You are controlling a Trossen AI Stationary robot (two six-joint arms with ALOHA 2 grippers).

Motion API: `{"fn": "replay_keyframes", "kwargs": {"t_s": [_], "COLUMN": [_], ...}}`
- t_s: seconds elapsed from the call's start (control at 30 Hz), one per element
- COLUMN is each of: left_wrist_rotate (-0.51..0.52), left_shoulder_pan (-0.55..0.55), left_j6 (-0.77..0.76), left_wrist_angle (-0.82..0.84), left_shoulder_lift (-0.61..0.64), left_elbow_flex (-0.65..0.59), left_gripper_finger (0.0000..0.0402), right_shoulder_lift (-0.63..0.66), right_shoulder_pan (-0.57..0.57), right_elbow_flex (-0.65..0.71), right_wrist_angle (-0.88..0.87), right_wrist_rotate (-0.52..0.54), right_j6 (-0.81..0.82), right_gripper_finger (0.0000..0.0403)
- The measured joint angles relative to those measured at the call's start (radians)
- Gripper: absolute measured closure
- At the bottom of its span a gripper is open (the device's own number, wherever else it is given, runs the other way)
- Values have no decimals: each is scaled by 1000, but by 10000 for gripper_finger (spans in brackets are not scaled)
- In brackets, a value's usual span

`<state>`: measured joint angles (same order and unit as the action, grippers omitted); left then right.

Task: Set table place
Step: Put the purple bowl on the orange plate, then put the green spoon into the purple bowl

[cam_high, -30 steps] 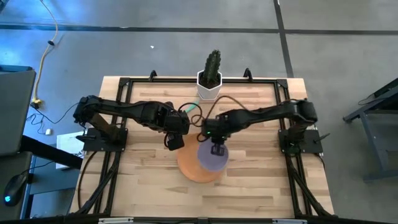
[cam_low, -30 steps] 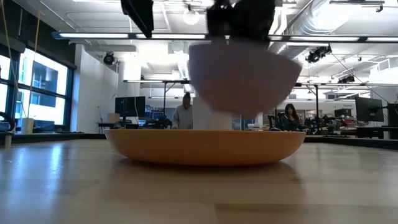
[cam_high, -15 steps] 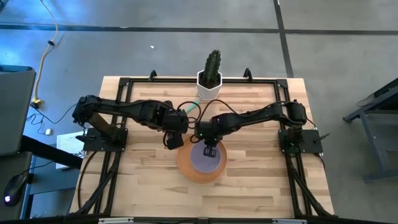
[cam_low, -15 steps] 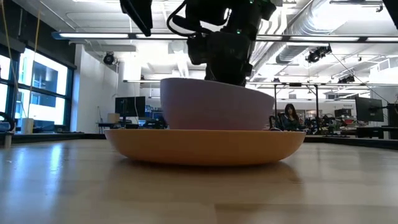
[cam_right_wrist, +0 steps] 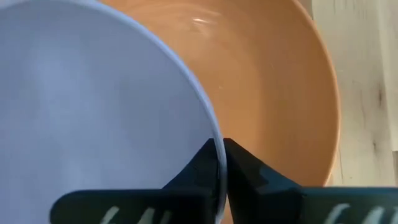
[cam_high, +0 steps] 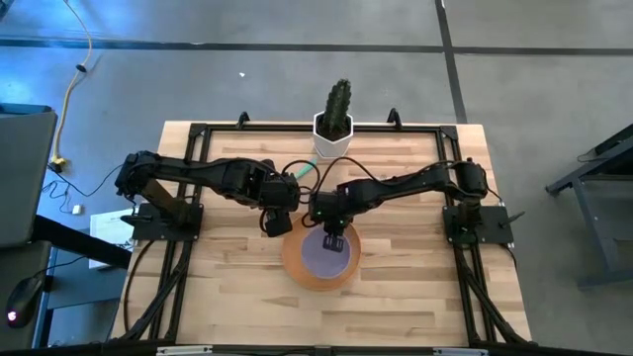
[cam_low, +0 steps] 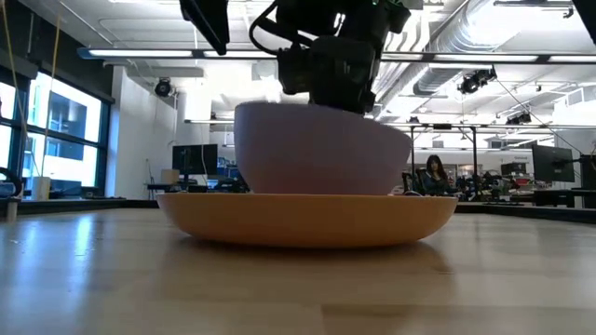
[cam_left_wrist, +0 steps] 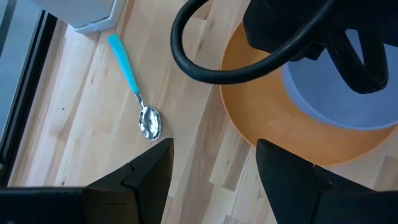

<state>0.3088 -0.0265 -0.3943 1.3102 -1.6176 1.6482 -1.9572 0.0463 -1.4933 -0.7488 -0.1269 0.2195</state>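
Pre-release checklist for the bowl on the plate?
1. Lilac bowl seated on orange plate: not yet; low view shows it still tilted.
2. Bowl inside the plate's rim: ok, roughly centred in the high view.
3. Right gripper on the bowl's rim: ok, fingers pinch it.
4. Left gripper clear of plate: ok, open, beside it above bare table.
5. Spoon reachable: ok, flat beside plate.
6. Fork located: cannot tell, not visible.

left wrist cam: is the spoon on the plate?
No, the teal-handled spoon lies on the bare wooden table, apart from the orange plate.
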Motion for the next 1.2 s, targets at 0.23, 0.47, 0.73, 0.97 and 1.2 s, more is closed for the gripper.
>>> {"fn": "replay_keyframes", "kwargs": {"t_s": [0.23, 0.47, 0.73, 0.97, 1.2], "left_wrist_rotate": [0, 0, 67, 107, 69], "left_shoulder_pan": [0, 0, 0, 42, 142], "left_j6": [-3, -3, -28, -27, 0], "left_wrist_angle": [0, 0, 0, -59, -159], "left_shoulder_lift": [0, 0, -1, 0, -2], "left_elbow_flex": [0, 0, 0, -20, -176], "left_gripper_finger": [185, 185, 186, 186, 186], "right_shoulder_lift": [0, 3, 6, 32, 218], "right_shoulder_pan": [0, 0, 0, -1, 21], "right_elbow_flex": [0, -22, -238, -406, -401], "right_wrist_angle": [21, -2, -233, -622, -809], "right_wrist_rotate": [-2, -6, 52, 238, 374], "right_j6": [0, 5, -72, -70, 117], "right_gripper_finger": [368, 342, 338, 338, 338]}}
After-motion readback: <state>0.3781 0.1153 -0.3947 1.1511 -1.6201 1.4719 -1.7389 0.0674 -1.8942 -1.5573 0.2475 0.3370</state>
